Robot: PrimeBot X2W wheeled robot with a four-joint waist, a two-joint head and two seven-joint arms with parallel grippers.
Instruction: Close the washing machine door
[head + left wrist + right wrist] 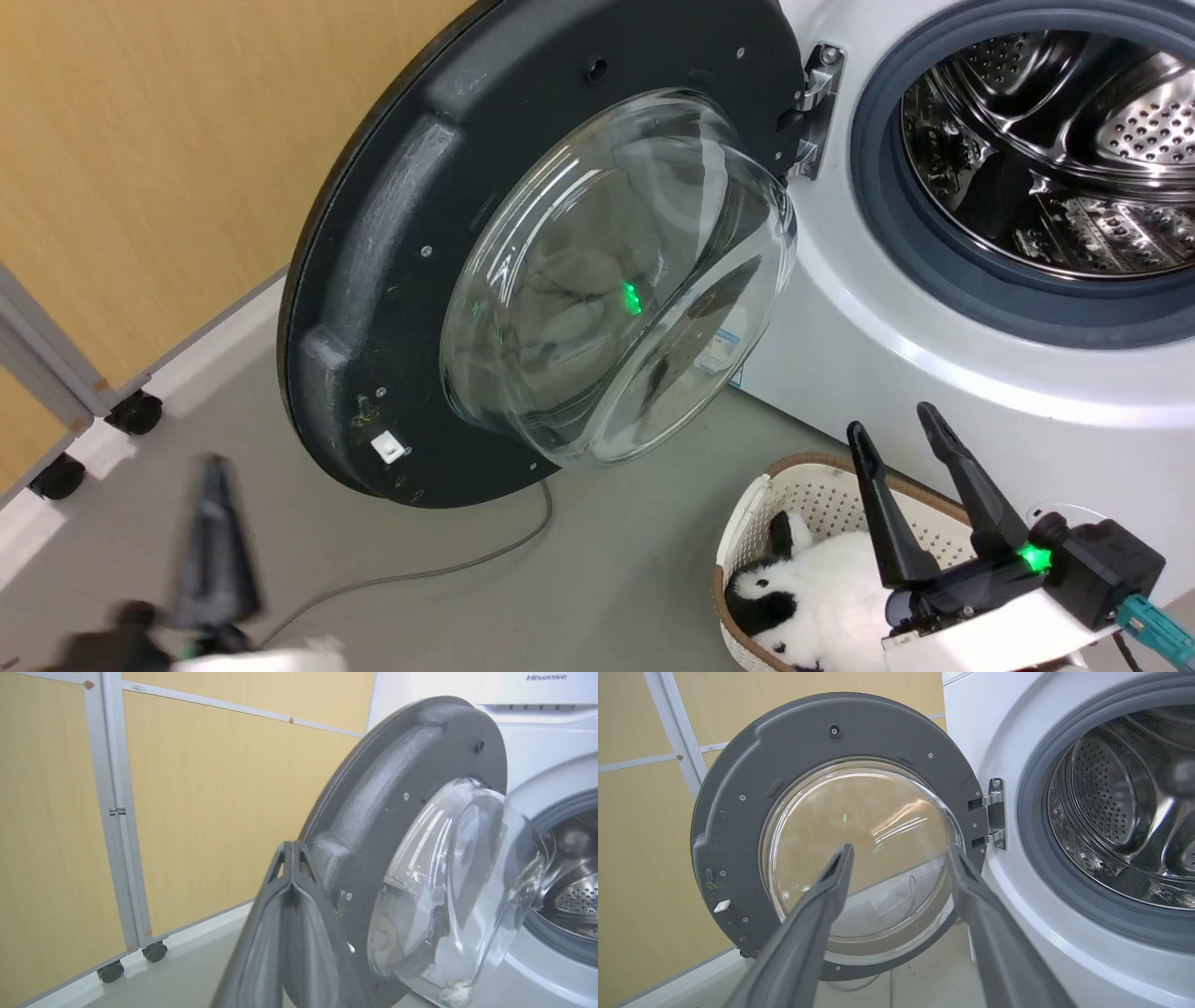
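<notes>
The washing machine door (392, 233) is being left swung wide open, hinged left of the washing machine (887, 373). The left gripper (292, 847), fingers pressed together, is being held near the door's free rim. The right gripper (892, 420), fingers spread, is being held before the machine. A slip is being risked: the tips could be deflected off the curved rim, or the swinging door could be driven into the right gripper.

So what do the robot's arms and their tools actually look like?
The right tool and the left tool each have two long, dark grey fingers tapering to narrow tips. The right one's fingers join a black block with a glowing green light, mounted on a white casing; a teal plug sits at its side.
</notes>
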